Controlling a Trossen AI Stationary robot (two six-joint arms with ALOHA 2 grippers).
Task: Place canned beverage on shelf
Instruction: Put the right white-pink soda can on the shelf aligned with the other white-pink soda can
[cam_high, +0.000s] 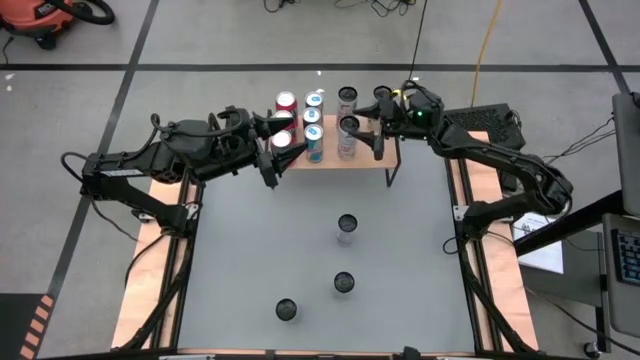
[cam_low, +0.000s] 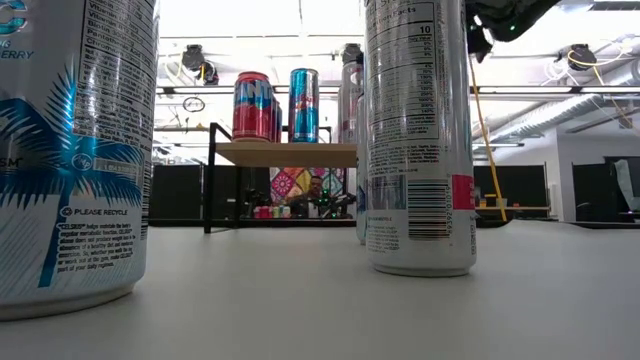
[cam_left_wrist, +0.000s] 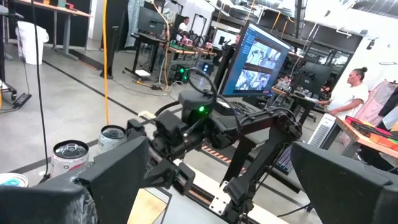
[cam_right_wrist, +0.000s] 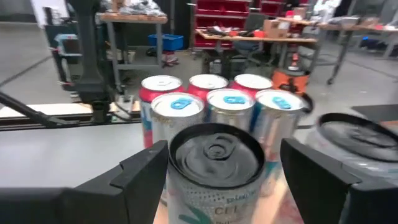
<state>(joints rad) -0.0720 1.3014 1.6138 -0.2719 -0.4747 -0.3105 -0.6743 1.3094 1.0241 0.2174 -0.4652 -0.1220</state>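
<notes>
Right gripper (cam_high: 362, 133) upper centre of the high view – fingers spread, astride dark-topped can (cam_right_wrist: 214, 165) on shelf (cam_high: 392, 152). Risk: pulling back crooked clips it into the packed neighbours. Left gripper (cam_high: 275, 150) fingers wide, empty.

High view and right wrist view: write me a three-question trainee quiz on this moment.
1. True or false: the left gripper holds a can.
2. In the high view, how many loose cans stand on the table, off the shelf?
3. The right gripper straddles a shelf can. Its top is: A red, B blue, C dark.

Key: 1 false, its fingers are open and hold nothing; 2 three; 3 C.
</notes>
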